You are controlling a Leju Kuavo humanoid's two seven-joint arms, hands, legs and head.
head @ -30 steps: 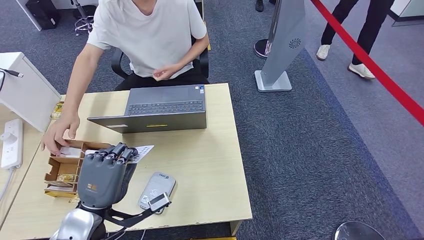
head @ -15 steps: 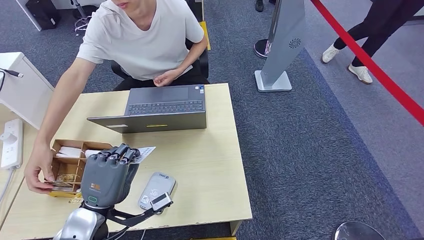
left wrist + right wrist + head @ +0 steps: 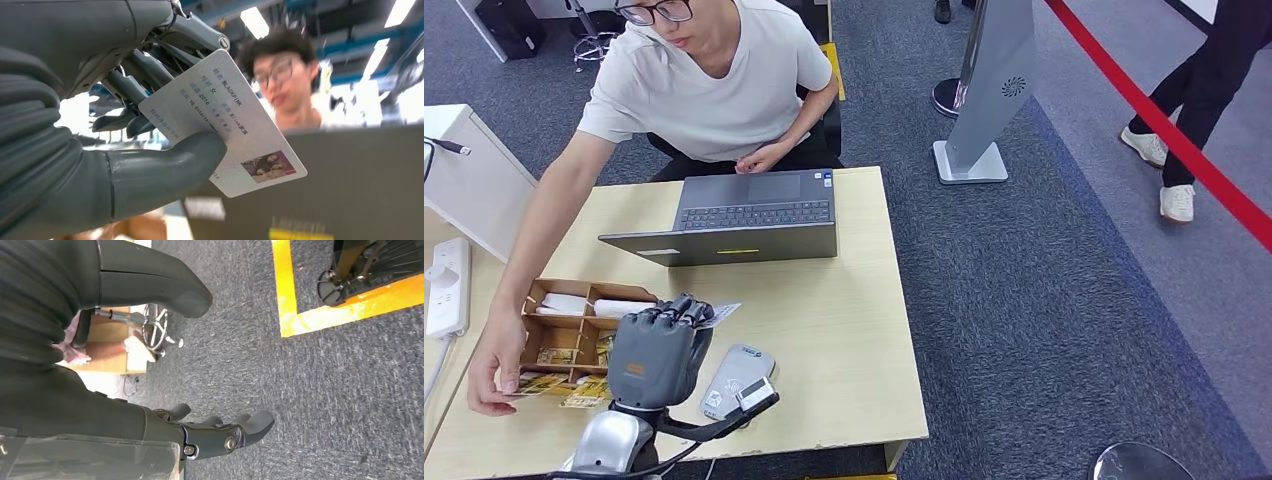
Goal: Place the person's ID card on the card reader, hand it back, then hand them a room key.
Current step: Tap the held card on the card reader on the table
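My left hand (image 3: 657,355) is raised over the desk and pinches the white ID card (image 3: 721,314) between thumb and fingers. In the left wrist view the ID card (image 3: 225,122) shows printed text and a small photo, held under my thumb (image 3: 165,167). The grey card reader (image 3: 737,379) lies flat on the desk just right of that hand. A wooden organiser (image 3: 574,335) with key cards stands to the left; the person's hand (image 3: 492,378) holds a card at its near corner. My right hand (image 3: 220,432) hangs over the carpet with its fingers apart, holding nothing.
A seated person in a white shirt (image 3: 714,80) leans over the desk (image 3: 844,320). A grey laptop (image 3: 744,215) stands at the back of the desk. A white power strip (image 3: 446,285) lies on the table at left. A red barrier tape (image 3: 1164,130) crosses the carpet at right.
My left hand with the ID card has shifted slightly right and nearer, beside the reader. The person's hand has slid from the organiser's far side to its near corner, now holding a card.
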